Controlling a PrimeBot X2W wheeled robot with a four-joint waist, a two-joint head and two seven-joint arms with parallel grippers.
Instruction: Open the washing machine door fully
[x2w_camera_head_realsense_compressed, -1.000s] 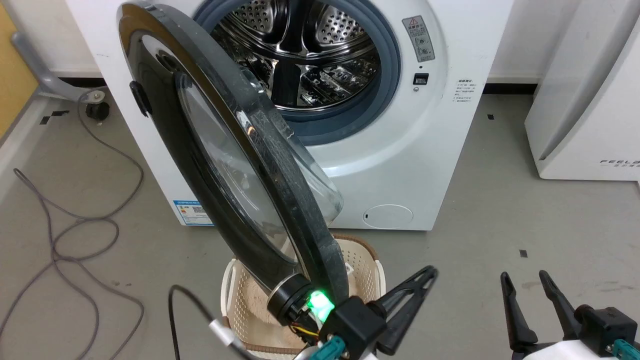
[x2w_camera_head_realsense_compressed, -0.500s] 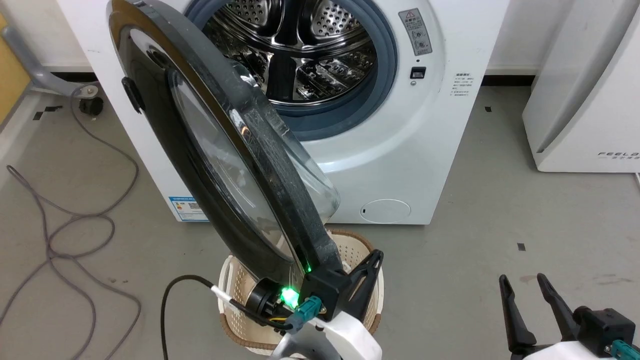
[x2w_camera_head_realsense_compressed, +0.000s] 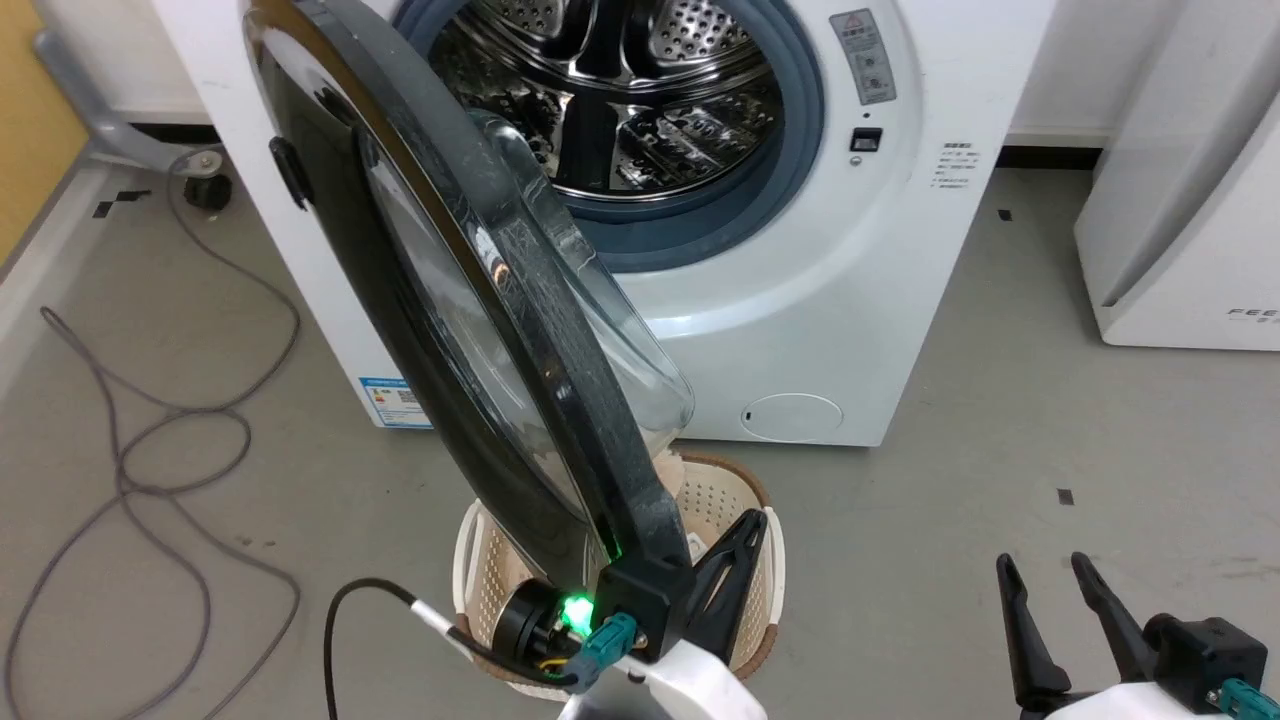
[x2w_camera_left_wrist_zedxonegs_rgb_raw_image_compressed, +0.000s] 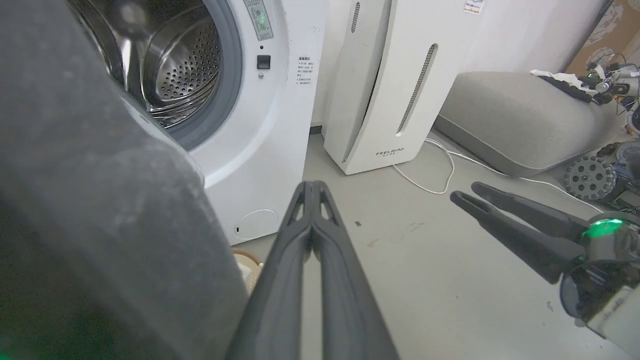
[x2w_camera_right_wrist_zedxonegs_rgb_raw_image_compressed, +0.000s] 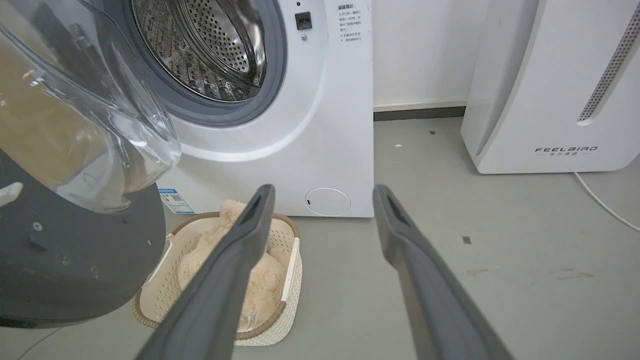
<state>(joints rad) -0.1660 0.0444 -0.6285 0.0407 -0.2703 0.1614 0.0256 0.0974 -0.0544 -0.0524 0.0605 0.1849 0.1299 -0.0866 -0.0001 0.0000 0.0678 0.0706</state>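
The white washing machine (x2w_camera_head_realsense_compressed: 800, 300) stands with its steel drum exposed. Its round door (x2w_camera_head_realsense_compressed: 540, 330), black ring with a clear bulging glass bowl (x2w_camera_head_realsense_compressed: 620, 340), hangs roughly half open, edge-on to me. My left gripper (x2w_camera_head_realsense_compressed: 748, 528) is shut, fingers pressed together with nothing between them. It sits at the door's lower rim, on the inner side. In the left wrist view the left gripper (x2w_camera_left_wrist_zedxonegs_rgb_raw_image_compressed: 311, 189) points past the door's edge (x2w_camera_left_wrist_zedxonegs_rgb_raw_image_compressed: 100, 200). My right gripper (x2w_camera_head_realsense_compressed: 1042, 565) stays open low at the right, apart from the door (x2w_camera_right_wrist_zedxonegs_rgb_raw_image_compressed: 75, 260); the right gripper (x2w_camera_right_wrist_zedxonegs_rgb_raw_image_compressed: 324, 192) faces the machine's front.
A cream basket (x2w_camera_head_realsense_compressed: 775, 545) holding a plush toy (x2w_camera_right_wrist_zedxonegs_rgb_raw_image_compressed: 220, 260) sits on the floor under the door. The white FEELBIRD appliance (x2w_camera_head_realsense_compressed: 1180, 200) stands to the right. A grey cable (x2w_camera_head_realsense_compressed: 130, 450) loops on the left floor. A grey cushion (x2w_camera_left_wrist_zedxonegs_rgb_raw_image_compressed: 515, 120) lies further right.
My left gripper has swung left and moved lower, staying at the door's lower rim. The head camera shifted slightly. The right gripper has stayed put.
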